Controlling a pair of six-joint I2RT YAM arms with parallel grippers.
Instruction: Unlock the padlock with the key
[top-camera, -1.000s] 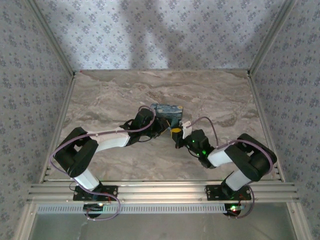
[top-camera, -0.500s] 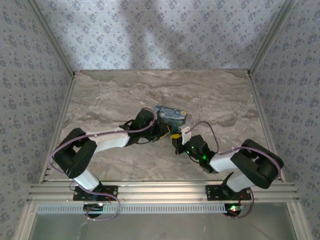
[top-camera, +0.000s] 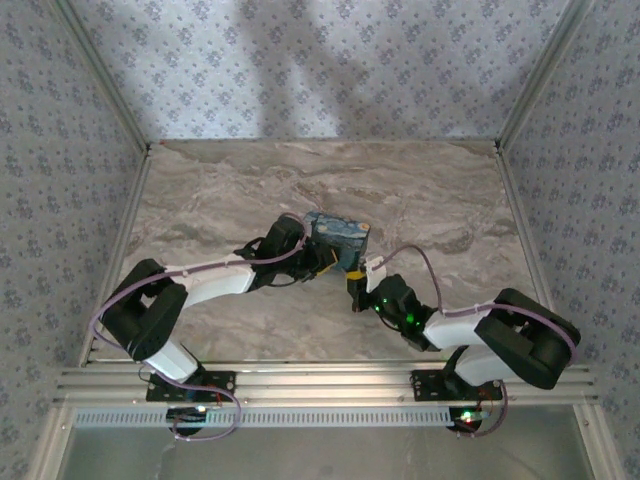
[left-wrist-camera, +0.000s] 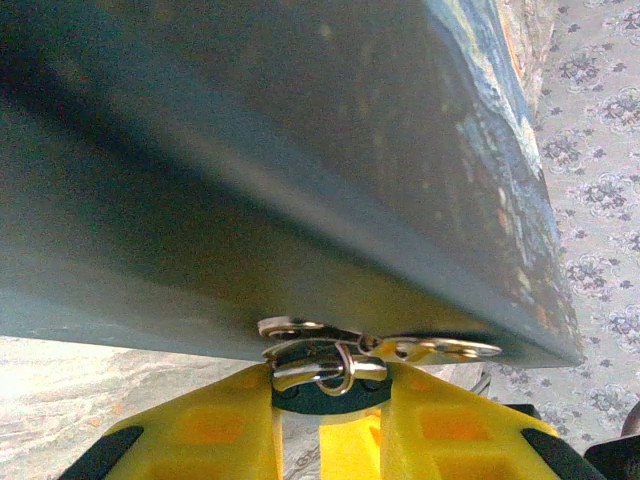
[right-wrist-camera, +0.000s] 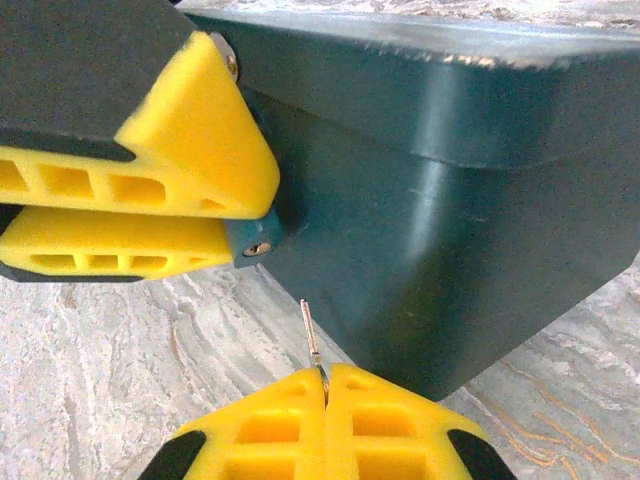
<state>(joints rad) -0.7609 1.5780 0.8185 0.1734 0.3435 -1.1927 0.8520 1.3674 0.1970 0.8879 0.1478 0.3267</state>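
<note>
The tiny teal padlock (right-wrist-camera: 255, 237) hangs from the metal hasp (left-wrist-camera: 400, 349) of the dark box (right-wrist-camera: 450, 190). My left gripper (left-wrist-camera: 328, 385) is shut on it, with one yellow finger (left-wrist-camera: 215, 420) on each side of its body. Its silver shackle (left-wrist-camera: 320, 370) passes through the hasp. The keyhole (right-wrist-camera: 258, 248) faces my right gripper (right-wrist-camera: 326, 372), which is shut on the key (right-wrist-camera: 311, 335). The thin blade points up toward the keyhole and stops a short gap below and to the right of it. In the top view both grippers meet at the box's near side (top-camera: 340, 262).
The swirl-printed box (top-camera: 337, 236) sits mid-table on the marble surface (top-camera: 230, 190). Patterned walls (top-camera: 60, 150) enclose three sides. The left arm's link (top-camera: 220, 278) and the right arm's link (top-camera: 450, 322) lie low across the near half.
The right gripper has drawn back a little toward the near edge, and its elbow has swung right. The box and left gripper have shifted only slightly.
</note>
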